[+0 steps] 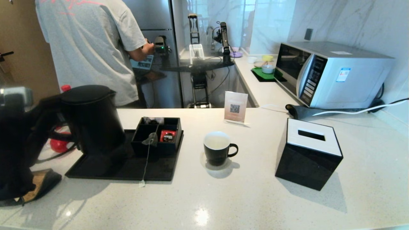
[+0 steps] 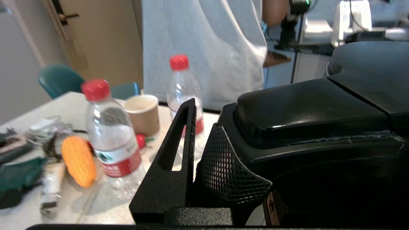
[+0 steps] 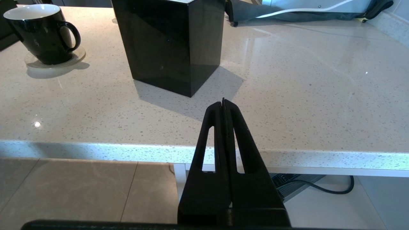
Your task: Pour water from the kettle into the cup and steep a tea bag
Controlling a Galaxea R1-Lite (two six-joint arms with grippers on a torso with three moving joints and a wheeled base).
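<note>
Our left gripper [image 2: 204,153] clamps kettle [image 1: 92,118] handle at tray's [image 1: 96,171] nine o'clock; right gripper [image 3: 223,105] shut, empty. Risk: slack grip tips kettle onto tea bag [image 1: 150,139].

One kettle [image 1: 91,119], one cup [image 1: 219,148], one tea bag [image 1: 150,139], one tray [image 1: 124,166], one tissue box [image 1: 309,153] and one microwave [image 1: 332,74] are visible; beside the kettle, two bottles [image 2: 110,140] and one paper cup [image 2: 142,113].
</note>
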